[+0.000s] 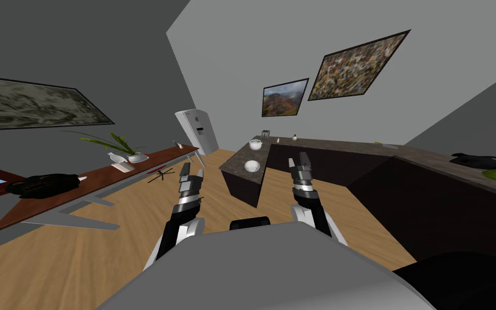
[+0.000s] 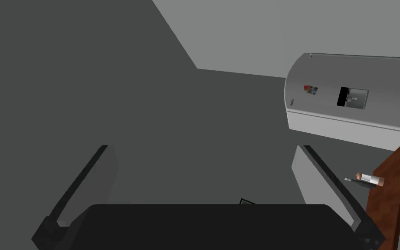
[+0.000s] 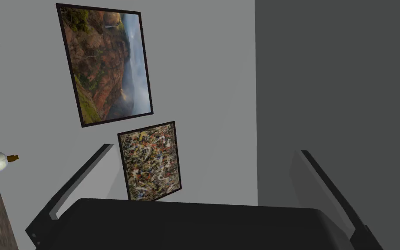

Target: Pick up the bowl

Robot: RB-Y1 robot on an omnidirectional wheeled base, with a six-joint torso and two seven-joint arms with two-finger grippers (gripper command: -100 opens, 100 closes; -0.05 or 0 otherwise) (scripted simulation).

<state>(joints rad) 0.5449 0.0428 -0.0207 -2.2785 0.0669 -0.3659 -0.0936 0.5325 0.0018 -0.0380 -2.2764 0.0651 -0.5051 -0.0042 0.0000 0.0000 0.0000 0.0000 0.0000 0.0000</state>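
A white bowl sits on the near corner of the dark stone-topped counter, ahead of me in the head view. A second white vessel with a lid stands farther back on the same top. My left gripper is raised over the wooden floor, left of the counter corner and short of the bowl, open and holding nothing. To the right of the bowl, near the counter's inner edge, my right gripper is also open, with nothing between its fingers.
A long brown table with a potted plant and a black bag runs along the left wall. A grey fridge stands at the back. Wooden floor lies between table and counter.
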